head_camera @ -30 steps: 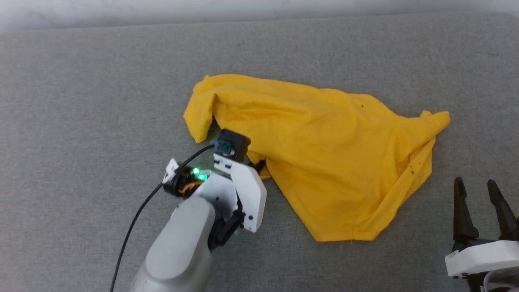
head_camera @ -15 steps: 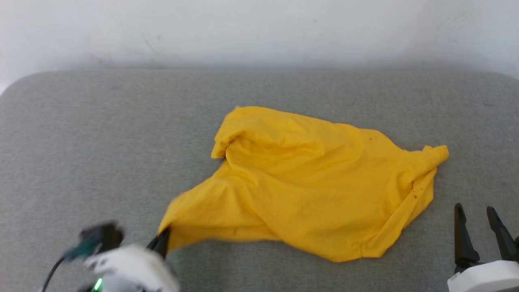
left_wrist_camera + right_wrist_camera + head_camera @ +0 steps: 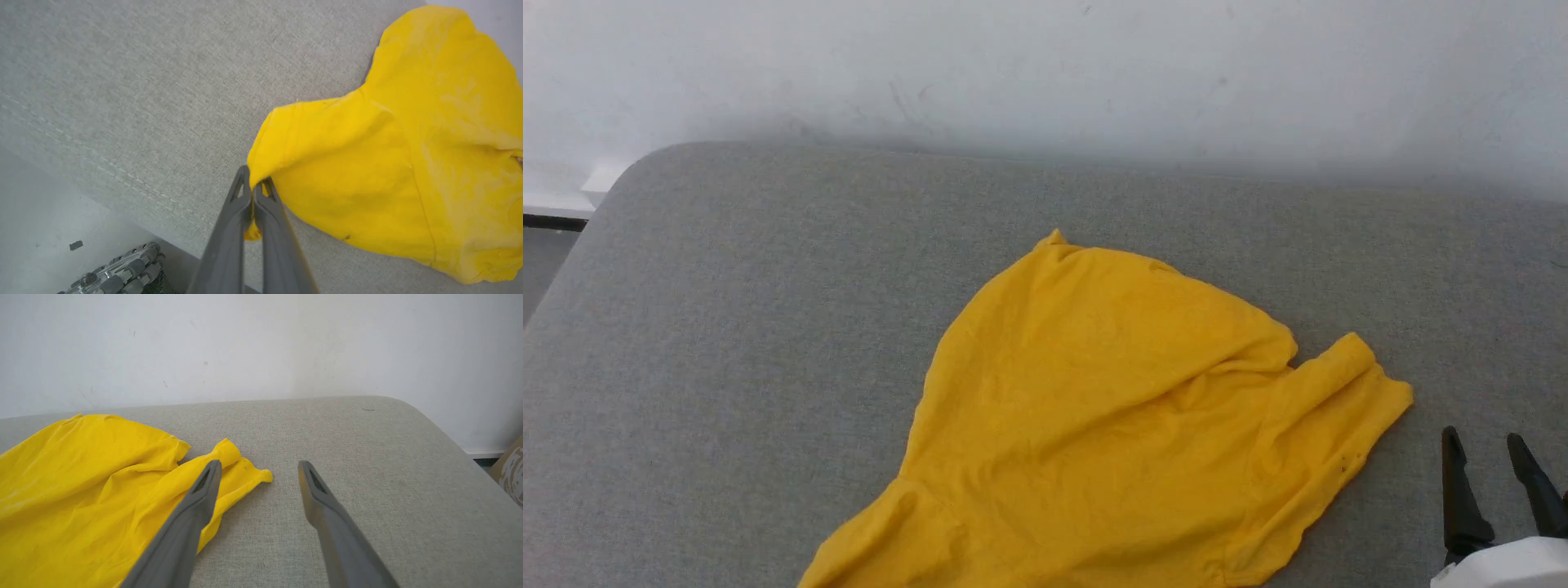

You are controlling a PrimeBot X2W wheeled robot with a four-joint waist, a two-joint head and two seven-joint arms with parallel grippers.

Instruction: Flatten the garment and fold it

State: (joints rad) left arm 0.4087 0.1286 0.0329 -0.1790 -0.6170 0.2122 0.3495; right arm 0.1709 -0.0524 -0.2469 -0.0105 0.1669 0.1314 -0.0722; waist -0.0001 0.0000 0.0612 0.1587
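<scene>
Yellow fabric: one garment (image 3: 1111, 425) lies rumpled on one grey padded surface (image 3: 727, 327). Of two grippers, the left gripper (image 3: 254, 183) is clamped on its near-left corner, and the right gripper (image 3: 1482, 438) hovers spread wide, empty, just beside its right end.

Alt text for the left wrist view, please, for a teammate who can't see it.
The left gripper, jaws shut, pinches an edge of the yellow T-shirt, which lies rumpled to its right on a grey fabric surface.
</scene>
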